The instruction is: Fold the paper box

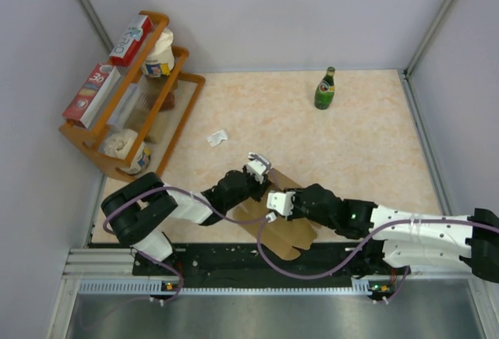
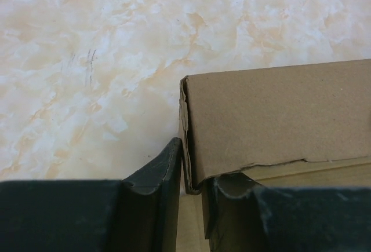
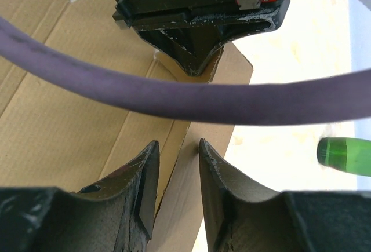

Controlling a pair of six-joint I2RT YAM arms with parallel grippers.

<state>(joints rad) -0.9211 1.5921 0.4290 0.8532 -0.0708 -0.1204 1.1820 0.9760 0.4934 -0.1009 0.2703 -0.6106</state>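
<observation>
Box: the box (image 1: 290, 228) lies on the desk (image 1: 366, 144) at its near edge, under both wrists. It is part-folded: most of the card is flat and one side panel stands up.
Raised panel: in the left wrist view I see it as a plain brown face, with its end corner running down between the jaws.
Left gripper: the left gripper (image 2: 197, 165) has one finger on each side of that corner, tight against the card. I read this as jaws closed on the box.
Why held so: my judgement is that the pinch props the panel upright, so it cannot drop flat while the other arm works the next flap.
Right gripper: the right gripper (image 3: 178, 148) hangs over a crease just beside the left one, its jaws apart with card showing in the gap. I see nothing clamped, and I cannot tell whether a finger touches the card.
Why there: it looks lined up to take the flap next to the held corner.
Cable: a purple cable (image 3: 174, 98) crosses the right wrist view and hides part of the flap.
Surroundings: a green bottle (image 1: 325, 88) stands well apart at the far side, and a wooden rack (image 1: 78, 139) sits far left.
</observation>
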